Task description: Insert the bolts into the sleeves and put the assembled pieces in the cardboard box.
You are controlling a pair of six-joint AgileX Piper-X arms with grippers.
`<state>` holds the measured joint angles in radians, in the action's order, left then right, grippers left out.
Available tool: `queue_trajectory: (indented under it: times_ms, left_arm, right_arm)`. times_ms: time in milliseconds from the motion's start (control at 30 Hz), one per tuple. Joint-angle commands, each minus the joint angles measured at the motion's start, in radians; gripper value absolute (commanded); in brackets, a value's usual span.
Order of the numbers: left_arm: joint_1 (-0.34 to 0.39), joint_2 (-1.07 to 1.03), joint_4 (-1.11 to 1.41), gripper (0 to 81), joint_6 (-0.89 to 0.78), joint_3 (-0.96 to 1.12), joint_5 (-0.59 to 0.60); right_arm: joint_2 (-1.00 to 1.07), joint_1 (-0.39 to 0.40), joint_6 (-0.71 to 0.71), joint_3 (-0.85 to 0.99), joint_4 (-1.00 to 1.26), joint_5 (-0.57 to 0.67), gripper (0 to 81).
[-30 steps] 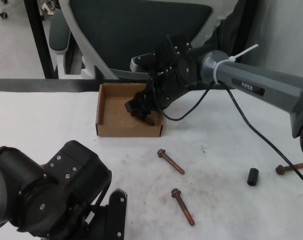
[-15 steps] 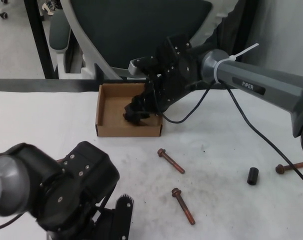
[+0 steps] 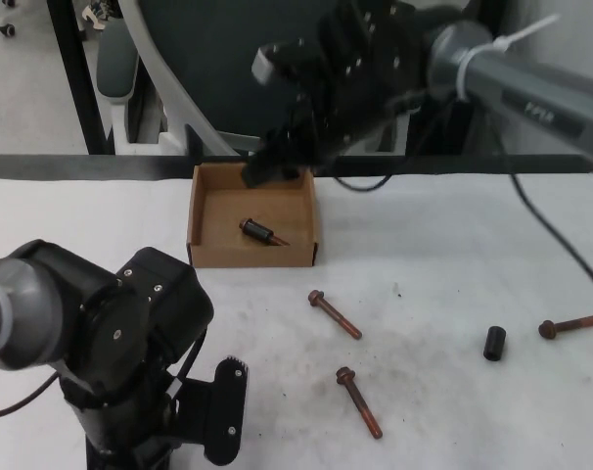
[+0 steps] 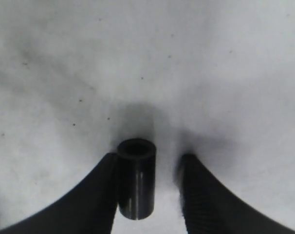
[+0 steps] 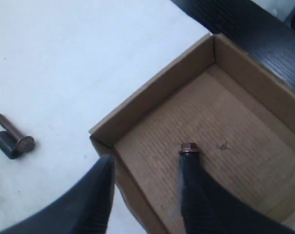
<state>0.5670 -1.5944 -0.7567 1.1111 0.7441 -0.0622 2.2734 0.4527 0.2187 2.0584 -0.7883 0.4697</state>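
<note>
Left wrist view: left gripper [image 4: 150, 168] is open, with one finger on each side of a sleeve [image 4: 136, 185]. The sleeve lies on its side on the bench [image 4: 211, 73], one open end showing. It sits against one finger with a clear gap to the other, so it's bracketed but not clamped.

Right gripper [image 5: 147, 165] is also open and holds nothing. It hangs over the box [image 5: 152, 97], near the back wall in the high view. One assembled piece [image 3: 262, 232] lies on the box floor, its bolt head [image 5: 189, 147] peeking out beside a finger.

Outward from the box, three bolts are loose on the bench: one just in front of it [image 3: 334, 315], one nearer the camera [image 3: 359, 402] and one far off to the side [image 3: 570, 326]. A spare sleeve [image 3: 494, 345] stands near that last one. The right wrist view also shows a bolt with a dark sleeve at its head end [image 5: 11, 139]. I can't tell if they're mated.

My read on the step: the first assembly is delivered and the second is starting.

Next moves as I see them:
- **Left:** close squarely on the sleeve. Centre it first, or the lone contact finger may push it aside.
- **Right:** grab the nearest bolt by the head end, leaving the shank free to line up with the bore.
</note>
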Motion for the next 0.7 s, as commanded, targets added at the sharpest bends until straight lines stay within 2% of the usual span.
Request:
queue_trajectory:
  times_ms: [0, 100, 200, 333, 500, 667]
  left_arm:
    - [-0.011, -0.067, 0.082, 28.1, -0.003, -0.025, -0.040]
    - [-0.011, -0.067, 0.082, 13.4, -0.003, -0.025, -0.040]
    - [-0.011, -0.067, 0.082, 1.5, -0.003, -0.025, -0.040]
    - [-0.009, -0.061, 0.082, 0.8, -0.007, -0.025, -0.040]
    - [-0.009, -0.021, 0.086, 0.8, -0.033, -0.025, -0.033]
    - [-0.009, 0.098, 0.113, 0.8, -0.145, -0.030, 0.098]
  right_arm:
    - [-0.064, -0.003, 0.034, 0.004, -0.050, 0.015, 35.7]
    - [-0.090, -0.003, 0.061, 0.002, -0.090, 0.015, 28.7]
    - [-0.115, -0.003, 0.079, -0.021, -0.115, 0.015, 25.9]
    - [-0.173, -0.006, 0.079, -0.149, -0.058, 0.015, 25.9]
    - [-0.299, -0.006, 0.049, -0.399, 0.128, -0.040, 25.9]
    - [-0.465, -0.004, -0.041, -0.661, 0.352, -0.039, 25.9]
